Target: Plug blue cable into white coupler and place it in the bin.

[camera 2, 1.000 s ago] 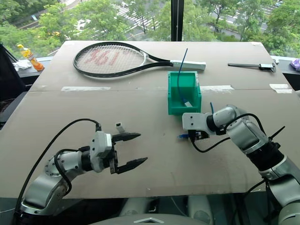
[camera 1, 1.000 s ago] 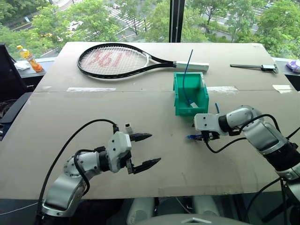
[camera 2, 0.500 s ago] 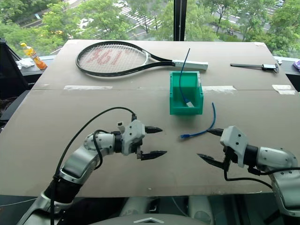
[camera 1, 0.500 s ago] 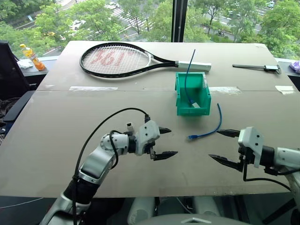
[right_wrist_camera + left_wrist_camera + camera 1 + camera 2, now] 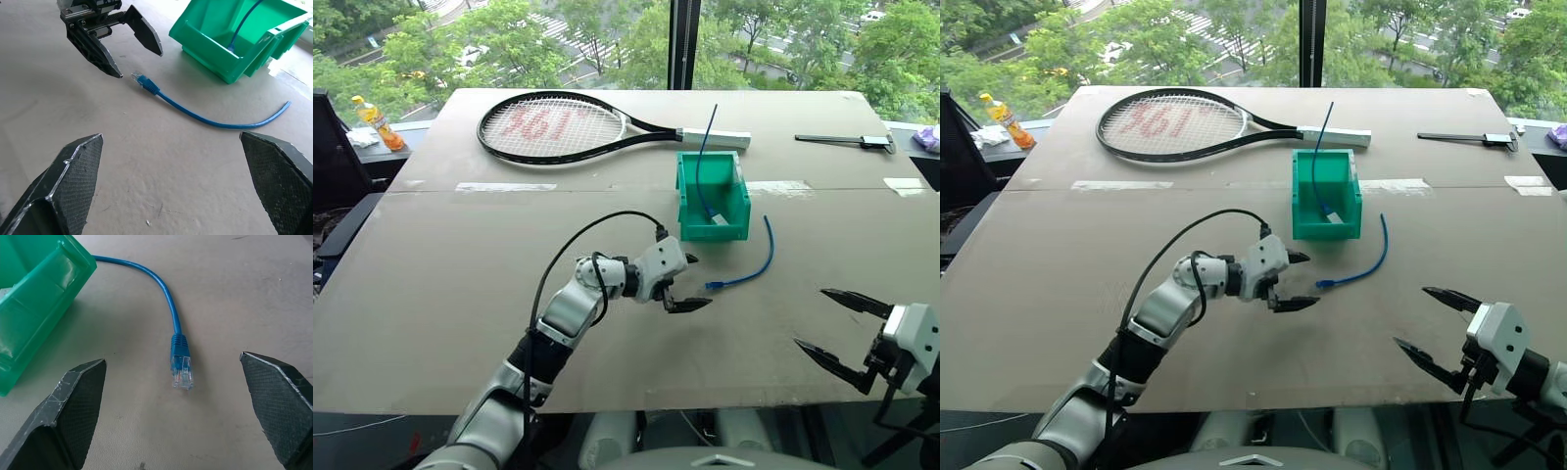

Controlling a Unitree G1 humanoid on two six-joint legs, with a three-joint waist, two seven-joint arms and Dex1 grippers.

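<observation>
Cable (image 5: pixel 744 270) lies on table (image 5: pixel 460 274) beside bin (image 5: pixel 713 201)

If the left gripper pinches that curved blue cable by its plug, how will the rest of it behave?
The blue cable is thin and lies in a loose bend on the table, so it probably droops and trails behind the plug. It looks light. The plug's clear, smooth tip might slip or twist between the left gripper pads.

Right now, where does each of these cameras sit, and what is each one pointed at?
Head, both eyes: look down over the table; both arms show.
Left wrist: looks along the open left gripper at the cable plug, bin beside.
Right wrist: looks along the open right gripper at cable, bin and left gripper.
Shared: cable and bin.
</observation>
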